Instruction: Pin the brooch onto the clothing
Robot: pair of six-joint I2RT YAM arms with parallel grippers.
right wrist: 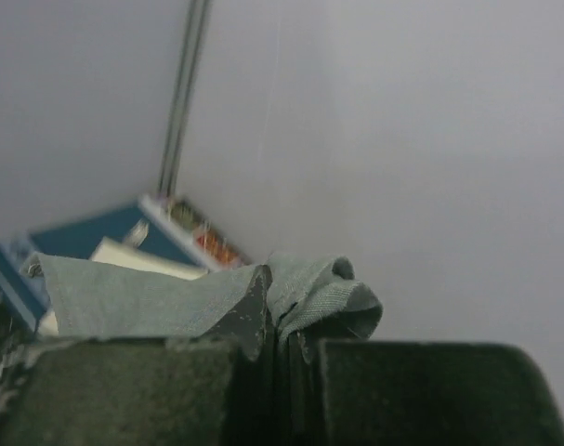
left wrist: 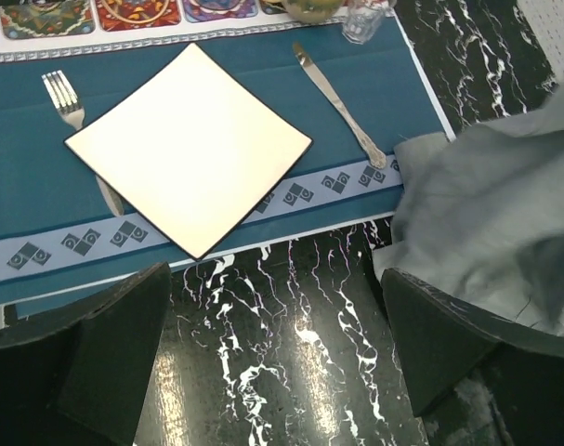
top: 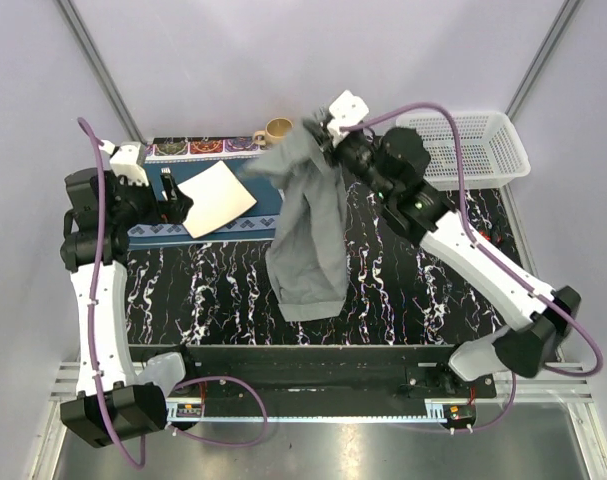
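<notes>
The soft grey button-up shirt (top: 311, 225) hangs from the right claw (top: 321, 130), pinched tight at its top, arm reaching far and high. The left claw (top: 173, 203) is spread wide above the blue placemat (left wrist: 254, 56).

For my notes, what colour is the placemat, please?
Placemat: teal blue, pale patterned border; best in left wrist view.

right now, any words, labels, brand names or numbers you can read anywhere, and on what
No text can be read in any view.
On the blue patterned placemat, the coloured border tiles are ornaments, not letters.
On the grey short-sleeved shirt, no label or print shows.
On the small boards on the near rail, any marks are too small to read.
</notes>
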